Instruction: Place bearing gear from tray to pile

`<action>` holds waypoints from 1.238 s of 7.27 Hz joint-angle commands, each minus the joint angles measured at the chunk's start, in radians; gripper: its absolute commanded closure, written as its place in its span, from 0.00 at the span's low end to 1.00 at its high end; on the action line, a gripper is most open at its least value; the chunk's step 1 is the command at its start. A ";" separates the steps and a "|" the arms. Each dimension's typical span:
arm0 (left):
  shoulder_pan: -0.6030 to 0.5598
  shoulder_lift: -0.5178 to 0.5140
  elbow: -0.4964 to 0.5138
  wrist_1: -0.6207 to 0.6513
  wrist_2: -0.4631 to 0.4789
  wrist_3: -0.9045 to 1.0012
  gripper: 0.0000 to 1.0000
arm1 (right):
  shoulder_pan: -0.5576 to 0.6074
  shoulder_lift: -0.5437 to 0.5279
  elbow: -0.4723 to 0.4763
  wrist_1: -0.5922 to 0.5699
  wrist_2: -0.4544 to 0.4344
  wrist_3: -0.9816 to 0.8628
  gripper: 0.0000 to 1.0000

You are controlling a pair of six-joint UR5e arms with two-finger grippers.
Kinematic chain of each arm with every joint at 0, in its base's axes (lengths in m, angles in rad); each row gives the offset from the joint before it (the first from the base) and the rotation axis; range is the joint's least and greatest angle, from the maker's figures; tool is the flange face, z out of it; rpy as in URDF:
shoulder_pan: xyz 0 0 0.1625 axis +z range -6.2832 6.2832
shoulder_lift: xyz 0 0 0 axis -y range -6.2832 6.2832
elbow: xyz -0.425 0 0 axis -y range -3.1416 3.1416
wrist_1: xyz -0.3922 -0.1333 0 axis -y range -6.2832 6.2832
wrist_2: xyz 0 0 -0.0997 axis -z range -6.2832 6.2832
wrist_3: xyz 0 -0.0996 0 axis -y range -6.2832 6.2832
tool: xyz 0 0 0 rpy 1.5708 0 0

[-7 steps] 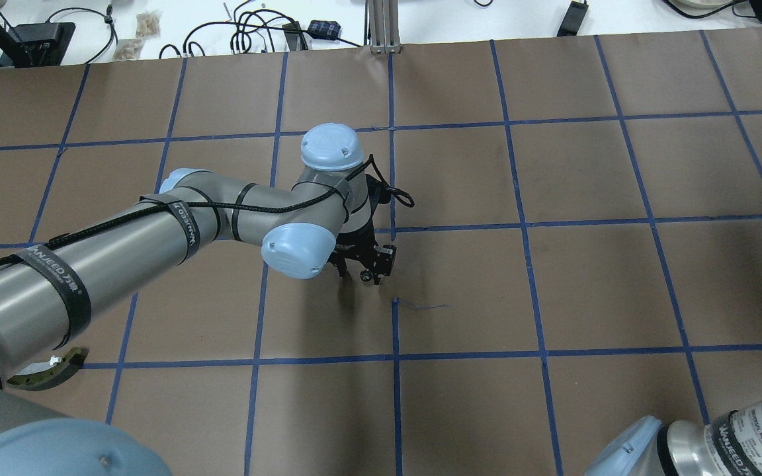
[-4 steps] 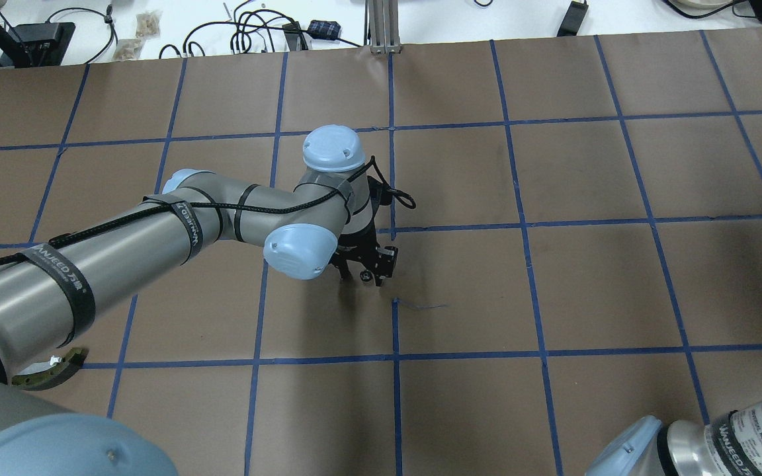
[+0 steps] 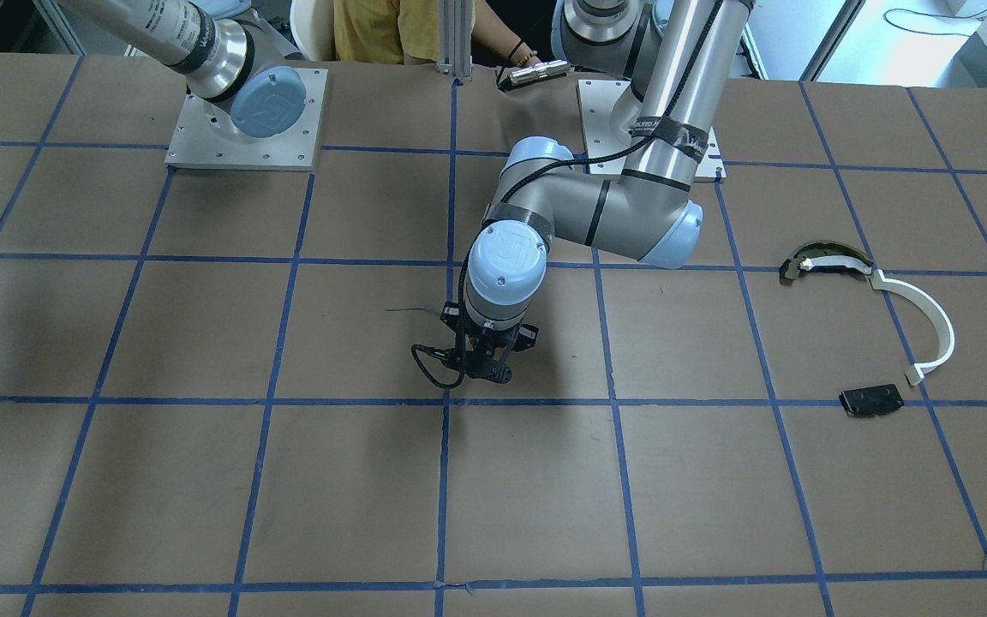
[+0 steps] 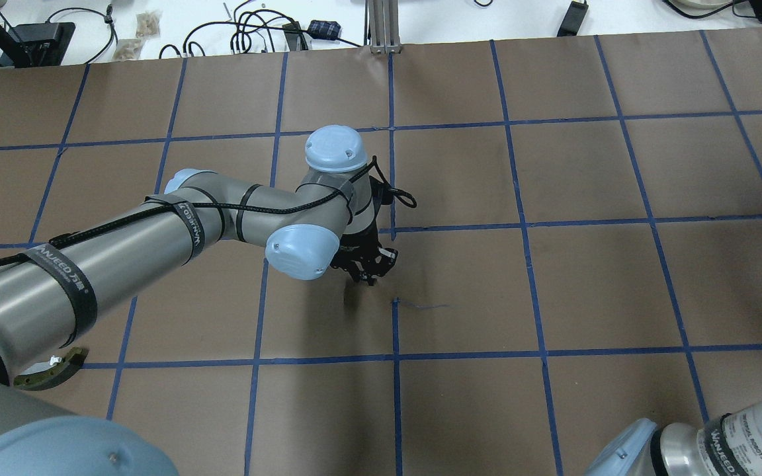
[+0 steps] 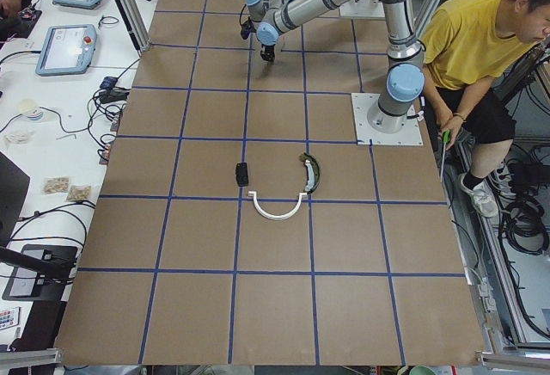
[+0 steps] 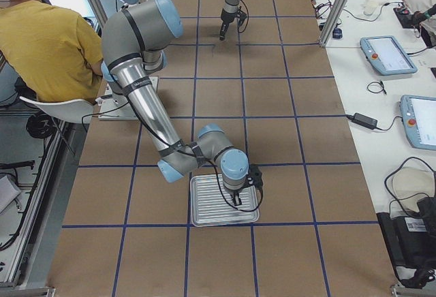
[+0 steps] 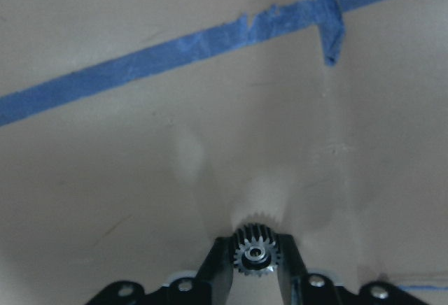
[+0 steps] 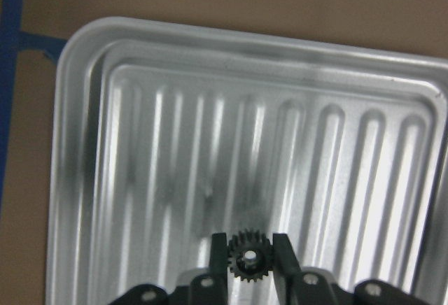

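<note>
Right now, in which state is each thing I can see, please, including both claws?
left claw: shut on left gear.
left gear: gripped, over bare table.
right claw: shut on right gear.
right gear: gripped, over the tray.
tray: flat on table.
white arc: lying loose on table.
dark curved piece: lying loose on table.
black plate: lying loose on table.
</note>
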 commanded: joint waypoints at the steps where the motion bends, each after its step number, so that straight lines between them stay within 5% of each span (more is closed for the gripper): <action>1: 0.031 0.045 0.043 -0.017 0.020 0.007 1.00 | 0.175 -0.139 0.013 0.121 0.012 0.158 0.89; 4: 0.355 0.117 0.195 -0.288 0.064 0.156 1.00 | 0.484 -0.344 0.207 0.167 0.030 0.455 0.93; 6: 0.619 0.137 0.196 -0.338 0.179 0.328 1.00 | 0.807 -0.409 0.306 0.103 0.104 0.933 0.93; 9: 0.950 0.111 0.105 -0.304 0.185 0.557 1.00 | 1.289 -0.251 0.306 -0.214 0.087 1.568 0.92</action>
